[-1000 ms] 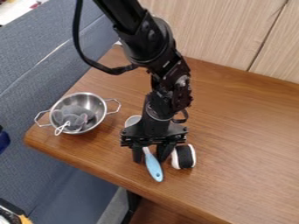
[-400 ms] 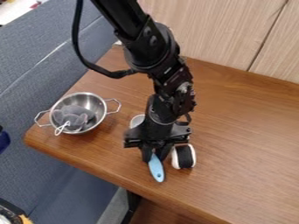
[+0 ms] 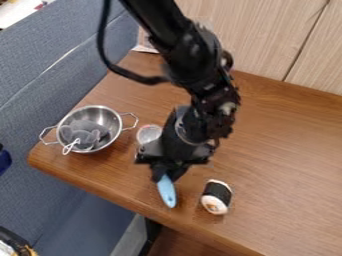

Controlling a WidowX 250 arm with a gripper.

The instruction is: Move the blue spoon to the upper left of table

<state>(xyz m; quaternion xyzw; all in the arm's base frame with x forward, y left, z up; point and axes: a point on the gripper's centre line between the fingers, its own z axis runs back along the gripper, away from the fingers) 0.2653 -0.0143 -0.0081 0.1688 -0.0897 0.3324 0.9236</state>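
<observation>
The gripper (image 3: 165,176) is clamped on the blue spoon (image 3: 167,194), its handle end sticking out toward the table's (image 3: 287,165) near edge, likely gripped for carrying. The roll (image 3: 217,197) lies apart; the pot (image 3: 108,118) probably calls for clearance.

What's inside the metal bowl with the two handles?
A grey mesh bundle lies in the metal bowl, its white loop over the rim. Whatever the bundle covers can't be seen.
</observation>
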